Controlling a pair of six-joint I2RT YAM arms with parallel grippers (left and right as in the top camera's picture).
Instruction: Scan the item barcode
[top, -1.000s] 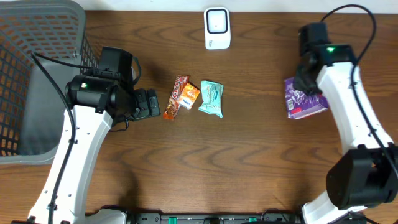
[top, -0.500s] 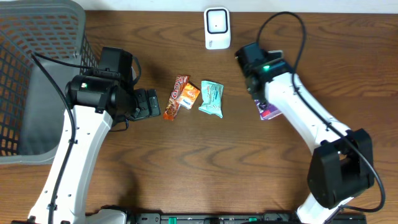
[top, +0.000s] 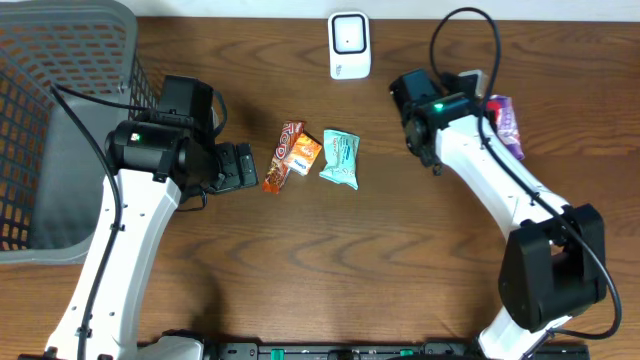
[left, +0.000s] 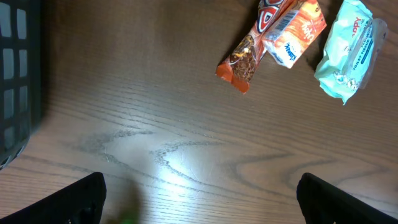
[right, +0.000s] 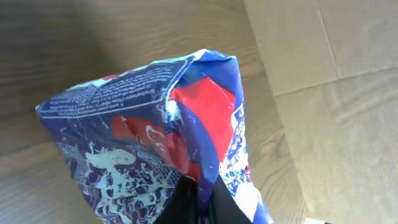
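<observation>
In the right wrist view my right gripper (right: 202, 202) is shut on an edge of a blue, red and white snack bag (right: 155, 137), which fills most of the frame. From overhead the bag (top: 506, 122) hangs beside the right gripper (top: 476, 98), to the right of the white scanner (top: 349, 45) at the table's far edge. My left gripper (top: 240, 166) stands open and empty just left of three small snacks. Its dark fingertips (left: 79, 198) frame bare wood in the left wrist view.
A brown-orange bar (top: 283, 155), an orange packet (top: 303, 153) and a teal packet (top: 340, 158) lie mid-table. The same three are the bar (left: 244, 55), orange packet (left: 292, 31) and teal packet (left: 348, 53) in the left wrist view. A grey mesh basket (top: 60, 60) sits far left.
The right arm swung the bag from the far right in toward the scanner, then drew it back slightly right and turned it. The left arm stayed still.
</observation>
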